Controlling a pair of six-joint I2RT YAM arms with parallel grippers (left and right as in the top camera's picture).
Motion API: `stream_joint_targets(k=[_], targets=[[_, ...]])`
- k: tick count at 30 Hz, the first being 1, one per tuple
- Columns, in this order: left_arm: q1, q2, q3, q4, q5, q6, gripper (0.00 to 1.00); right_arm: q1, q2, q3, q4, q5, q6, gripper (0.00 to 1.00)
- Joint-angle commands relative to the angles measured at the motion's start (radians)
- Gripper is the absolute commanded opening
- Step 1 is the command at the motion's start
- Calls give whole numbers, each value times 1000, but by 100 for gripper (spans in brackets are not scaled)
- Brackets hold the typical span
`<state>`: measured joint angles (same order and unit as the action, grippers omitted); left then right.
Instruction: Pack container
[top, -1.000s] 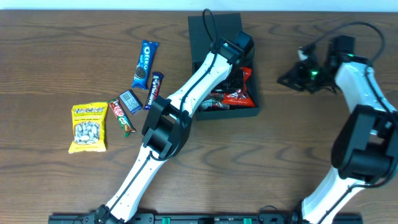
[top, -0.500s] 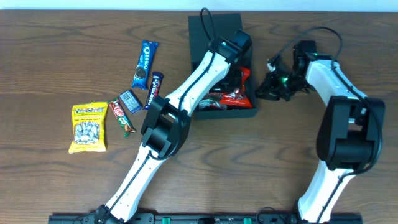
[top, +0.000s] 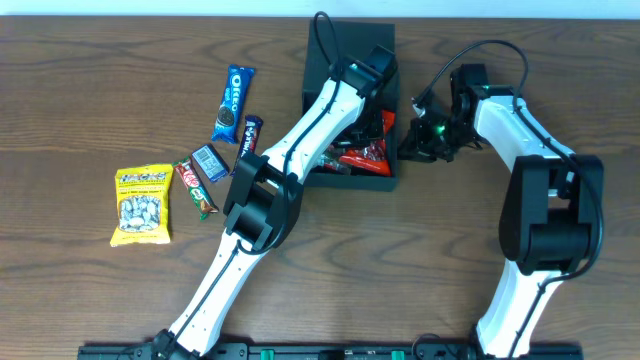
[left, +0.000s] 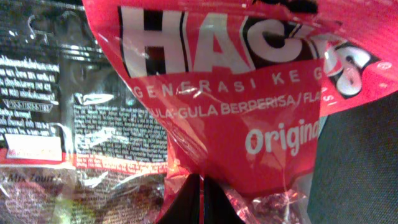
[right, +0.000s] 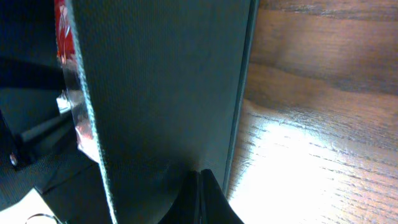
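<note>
since the earlier frame the right arm has swung in from the right side of the desk (top: 100, 300), and the right tool (top: 405, 140) now sits against the right outer wall of the container (top: 355, 181). the container's right wall now lies further left than before. the left arm has shifted only slightly and still reaches into the container.

container position: far centre of the desk, between the two arms, lid open, with red and dark packets inside.

right tool (right: 200, 193): clenched, holding nothing. in the wrist view its tip touches the container's dark wall (right: 161, 93), with bare desk (right: 311, 124) on the right.

left tool (left: 200, 199): clenched. its tip meets the lower edge of a red packet (left: 249, 93) that fills most of the wrist view. whether the packet is pinched cannot be told. a black packet (left: 50, 93) with white print lies left of the red one.

outside the container, well apart on the left of the desk:
- a blue biscuit packet (top: 233, 103)
- three small bars (top: 208, 162), close together
- a yellow bag (top: 142, 205), nearest the left edge
</note>
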<state>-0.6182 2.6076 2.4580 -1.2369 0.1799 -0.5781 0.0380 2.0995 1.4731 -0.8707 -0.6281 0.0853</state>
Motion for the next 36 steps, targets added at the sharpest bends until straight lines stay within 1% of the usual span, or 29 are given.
stream_joint_targets(k=[1,7,10,13,17,20,22,26,28,30,32,36], targets=[[-18,11,30,-29,81,-13,6,26,15,1,16,-57,15,1],[-25,11,30,-84,117,-29,6,28,15,1,35,-57,27,1],[-25,11,30,-87,139,-32,6,28,15,1,40,-57,34,1],[-25,11,30,-86,130,-31,6,29,15,1,45,-57,34,1],[-3,8,34,-87,87,-31,6,25,15,1,45,-55,33,2],[22,-7,54,-88,51,-30,6,-3,-6,2,3,-11,29,1],[35,-26,71,-89,7,-27,6,-22,-32,2,-32,37,16,2],[52,-82,83,-95,-109,-27,6,-53,-121,1,-108,66,-35,2],[63,-84,83,-108,-100,-26,6,-53,-151,-6,-133,85,-47,2],[79,-82,78,-121,-81,-6,6,-53,-183,-38,-140,82,-50,1],[102,-81,60,-119,-62,19,6,-53,-228,-113,-119,79,-50,2],[129,-78,14,-89,-20,51,6,-50,-307,-292,-5,40,-34,2]])
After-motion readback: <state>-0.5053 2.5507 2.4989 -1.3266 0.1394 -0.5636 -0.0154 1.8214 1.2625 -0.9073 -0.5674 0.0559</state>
